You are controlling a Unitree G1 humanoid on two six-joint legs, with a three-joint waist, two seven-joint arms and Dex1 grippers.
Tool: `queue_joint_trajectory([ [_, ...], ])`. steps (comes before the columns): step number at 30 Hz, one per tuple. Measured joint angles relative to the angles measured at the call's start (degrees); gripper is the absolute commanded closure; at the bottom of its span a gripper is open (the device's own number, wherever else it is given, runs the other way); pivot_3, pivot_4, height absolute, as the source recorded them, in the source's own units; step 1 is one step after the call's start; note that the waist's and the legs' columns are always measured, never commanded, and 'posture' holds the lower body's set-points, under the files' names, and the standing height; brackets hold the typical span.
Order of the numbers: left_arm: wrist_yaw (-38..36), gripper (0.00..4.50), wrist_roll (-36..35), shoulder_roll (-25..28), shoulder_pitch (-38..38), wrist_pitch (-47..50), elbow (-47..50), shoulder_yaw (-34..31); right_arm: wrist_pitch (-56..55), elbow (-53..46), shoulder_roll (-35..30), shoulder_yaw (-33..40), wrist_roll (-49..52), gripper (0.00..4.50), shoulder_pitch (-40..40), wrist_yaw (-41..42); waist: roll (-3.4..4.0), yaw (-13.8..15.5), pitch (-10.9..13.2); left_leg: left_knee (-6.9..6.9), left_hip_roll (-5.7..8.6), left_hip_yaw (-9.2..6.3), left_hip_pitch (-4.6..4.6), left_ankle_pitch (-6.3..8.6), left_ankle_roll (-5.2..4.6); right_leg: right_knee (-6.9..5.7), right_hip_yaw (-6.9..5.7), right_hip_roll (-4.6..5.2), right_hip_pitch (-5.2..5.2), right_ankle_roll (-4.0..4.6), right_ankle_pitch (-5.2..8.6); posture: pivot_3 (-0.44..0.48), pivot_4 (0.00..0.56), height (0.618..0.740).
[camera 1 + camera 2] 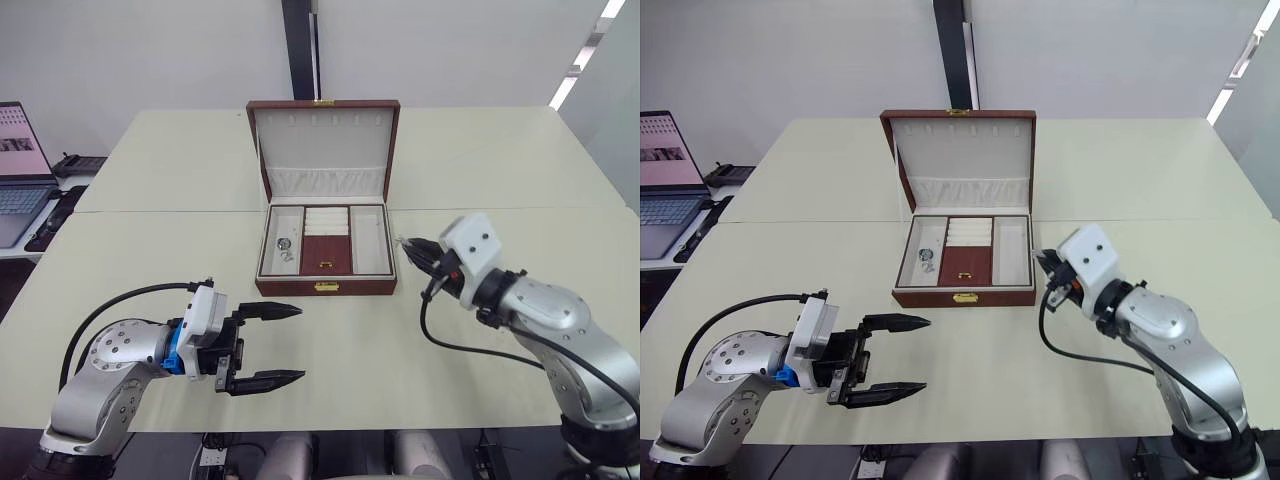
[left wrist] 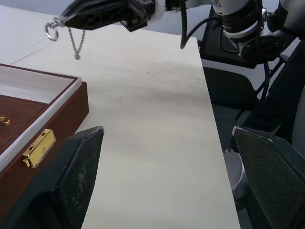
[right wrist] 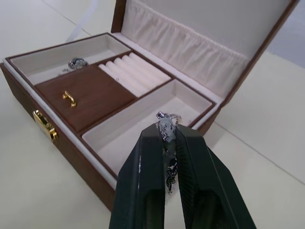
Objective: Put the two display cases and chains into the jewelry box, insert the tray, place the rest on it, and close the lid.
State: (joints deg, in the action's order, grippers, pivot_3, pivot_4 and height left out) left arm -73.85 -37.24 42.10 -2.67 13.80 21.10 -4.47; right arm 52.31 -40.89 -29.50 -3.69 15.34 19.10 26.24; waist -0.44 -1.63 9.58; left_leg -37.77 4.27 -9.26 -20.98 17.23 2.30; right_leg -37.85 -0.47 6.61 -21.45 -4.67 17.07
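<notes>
One trinket (image 3: 167, 125) is pinched between the closed fingers of the right gripper (image 1: 408, 246), ring at the tips, chain dangling straight down, just beside the box (image 1: 325, 285) with its tray (image 1: 325, 250) in. Left gripper (image 1: 287, 344) spread wide, holding nothing, fingers pointing toward the right arm.

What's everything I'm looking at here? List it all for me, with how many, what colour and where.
Reddish-brown wood-look jewelry box: one, mid-table, cream-lined lid open.
Shallow brown tray: one, seated in the box.
Small silvery trinket: one, tray's left compartment.
Second silvery trinket: one, pinched beside the box.
Cream table: one, under everything.
Laptop: one, dark, far left desk.
Left gripper: black, open, above the table.
Right gripper: black, shut on the second trinket.
</notes>
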Motion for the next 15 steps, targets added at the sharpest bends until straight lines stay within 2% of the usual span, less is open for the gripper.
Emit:
queue_joint_trajectory([
  [3, 0.8, 0.00, -0.1, -0.8, 0.1, 0.6, 0.6, 0.1, 0.6, 4.3, 1.4, -3.1, -0.1, 4.38, 7.7, 0.0, 0.01, -0.1, 0.0, 0.00, -0.01, 0.01, 0.00, -0.01, 0.01, -0.02, 0.02, 0.00, -0.04, 0.00, 0.00, 0.000, 0.150, 0.740],
  [7, 2.4, 0.00, -0.8, -1.7, 0.2, 1.2, 1.0, 0.1, -0.2, 10.1, 3.1, -6.4, -0.8, 4.38, 13.8, 0.0, 0.01, -0.1, 0.0, 0.02, 0.00, 0.00, -0.02, -0.01, 0.02, -0.02, 0.02, 0.02, -0.08, 0.00, 0.00, 0.000, 0.150, 0.740],
  [15, 8.8, 0.00, -3.2, -4.1, 0.8, 3.9, 1.6, -1.3, -3.5, 18.8, 3.7, -10.5, -4.4, 4.38, 15.4, -0.3, 0.00, -0.1, 0.0, 0.02, 0.00, 0.01, -0.05, -0.02, 0.03, -0.06, 0.03, 0.04, -0.17, 0.00, 0.00, 0.000, 0.150, 0.740],
])
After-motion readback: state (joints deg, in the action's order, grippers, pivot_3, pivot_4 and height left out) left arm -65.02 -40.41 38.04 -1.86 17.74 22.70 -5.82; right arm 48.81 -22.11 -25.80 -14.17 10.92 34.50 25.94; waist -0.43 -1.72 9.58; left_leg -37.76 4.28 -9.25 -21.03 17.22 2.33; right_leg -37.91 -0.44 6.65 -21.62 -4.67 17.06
